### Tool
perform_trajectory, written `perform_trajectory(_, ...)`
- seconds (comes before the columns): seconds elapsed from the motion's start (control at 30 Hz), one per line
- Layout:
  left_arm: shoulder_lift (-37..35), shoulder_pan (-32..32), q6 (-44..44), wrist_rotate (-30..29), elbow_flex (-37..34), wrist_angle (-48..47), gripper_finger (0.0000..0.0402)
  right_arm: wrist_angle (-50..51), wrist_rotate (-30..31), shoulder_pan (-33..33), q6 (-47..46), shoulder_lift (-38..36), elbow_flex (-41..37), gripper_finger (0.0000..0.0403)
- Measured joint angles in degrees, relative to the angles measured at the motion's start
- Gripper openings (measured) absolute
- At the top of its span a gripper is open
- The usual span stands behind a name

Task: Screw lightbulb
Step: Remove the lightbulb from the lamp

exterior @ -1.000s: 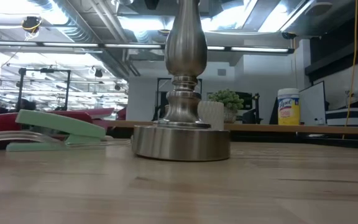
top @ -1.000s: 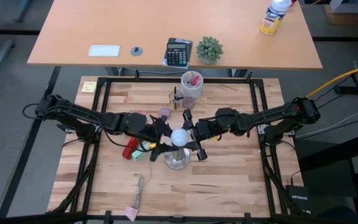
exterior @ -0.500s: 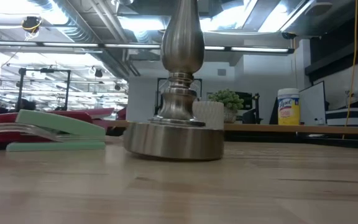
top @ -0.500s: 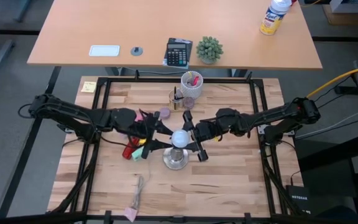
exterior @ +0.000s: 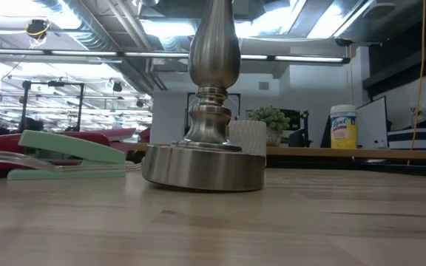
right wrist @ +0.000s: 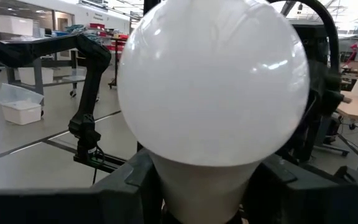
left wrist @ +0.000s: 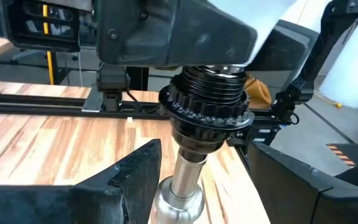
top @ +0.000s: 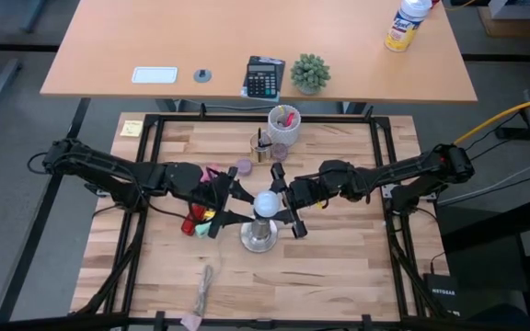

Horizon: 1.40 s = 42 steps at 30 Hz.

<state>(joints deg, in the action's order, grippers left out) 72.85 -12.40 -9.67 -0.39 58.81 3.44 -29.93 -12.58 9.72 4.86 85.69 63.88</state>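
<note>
Bulb: lightbulb (top: 265,204) sits atop socket stand (top: 259,235), mid surface (top: 339,276); base at the black threaded collar (left wrist: 208,99).
R tool: right tool (top: 282,200) clamped on bulb neck, fingers either side of it (right wrist view).
L tool: left tool (top: 221,208) beside stand stem, fingers apart, straddling stem w/o clear contact.
Risk 1: stand unbraced, so twist may spin or drag it.
Risk 2: cross-thread if bulb tilted at entry; can't tell alignment.
Risk 3: smooth globe may slip in grip.
Clutter: green stapler (exterior: 72,154) near stand base.
</note>
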Motion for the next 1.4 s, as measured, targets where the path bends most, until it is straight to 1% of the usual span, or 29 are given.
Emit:
perform_trajectory(0.37,-0.70,0.00,0.82,-0.02,0.00,0.22,0.0230,0.00,-0.02,0.00,0.00,0.04,0.00,0.0166)
perform_trajectory(0.63,-3.74,0.00,1.08,-0.02,0.00,0.32,0.0230,0.02,-0.02,0.00,0.00,0.04,0.00,0.0166)
perform_trajectory(0.77,-4.32,0.00,-1.38,-0.04,0.00,1.40,0.0230,0.00,-0.02,0.00,0.00,0.04,0.00,0.0166)
perform_trajectory(0.9,-2.94,0.00,-2.92,-0.06,0.00,4.61,0.0230,-0.13,-0.02,0.00,0.02,0.07,0.00,0.0166)
perform_trajectory(1.17,0.52,0.00,-0.80,-0.11,0.00,10.04,0.0230,-0.14,-0.13,0.02,0.03,0.07,0.00,0.0166)
perform_trajectory(1.27,2.20,0.00,1.12,-0.29,0.00,10.98,0.0230,-0.27,-0.07,0.03,0.03,0.09,0.00,0.0166)
perform_trajectory(1.4,2.90,0.02,1.33,-0.30,0.00,11.56,0.0230,-0.24,-0.05,0.00,0.02,0.09,0.00,0.0166)
